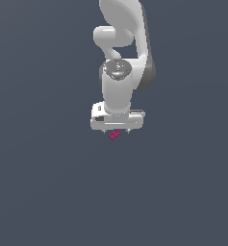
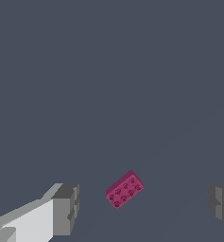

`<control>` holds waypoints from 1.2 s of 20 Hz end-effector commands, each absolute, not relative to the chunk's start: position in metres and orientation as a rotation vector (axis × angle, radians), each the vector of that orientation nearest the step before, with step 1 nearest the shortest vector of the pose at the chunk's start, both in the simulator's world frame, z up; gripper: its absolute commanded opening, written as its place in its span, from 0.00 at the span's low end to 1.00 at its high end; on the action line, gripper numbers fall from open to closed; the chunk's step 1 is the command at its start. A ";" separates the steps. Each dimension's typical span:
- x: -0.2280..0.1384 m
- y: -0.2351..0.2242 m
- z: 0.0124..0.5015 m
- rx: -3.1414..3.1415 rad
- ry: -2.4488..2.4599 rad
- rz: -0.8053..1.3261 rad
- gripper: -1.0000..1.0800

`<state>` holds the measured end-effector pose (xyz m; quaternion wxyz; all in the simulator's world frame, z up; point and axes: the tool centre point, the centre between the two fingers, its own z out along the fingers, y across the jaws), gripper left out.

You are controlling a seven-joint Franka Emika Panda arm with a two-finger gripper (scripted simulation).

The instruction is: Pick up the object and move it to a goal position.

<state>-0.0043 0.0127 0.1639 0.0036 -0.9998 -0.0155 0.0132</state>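
Observation:
The object is a tiny magenta-pink rectangular block [image 1: 115,135] with darker stud marks, lying on the dark grey floor. In the exterior view it sits just below the white gripper [image 1: 116,131], between its two short fingertips. In the wrist view the block [image 2: 124,190] lies at a slant between the two grey fingers [image 2: 66,209], with clear gaps on both sides. The gripper [image 2: 142,206] is open and holds nothing. It hangs straight above the block.
The white arm [image 1: 120,72] rises behind the gripper toward the top of the exterior view. The floor [image 1: 48,182] is a plain dark grey surface with no other objects or edges in view.

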 end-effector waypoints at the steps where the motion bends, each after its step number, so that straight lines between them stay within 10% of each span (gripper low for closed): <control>1: -0.004 0.013 0.164 -3.134 -0.048 0.041 0.96; 24: -0.010 0.006 0.156 -3.118 0.087 0.048 0.96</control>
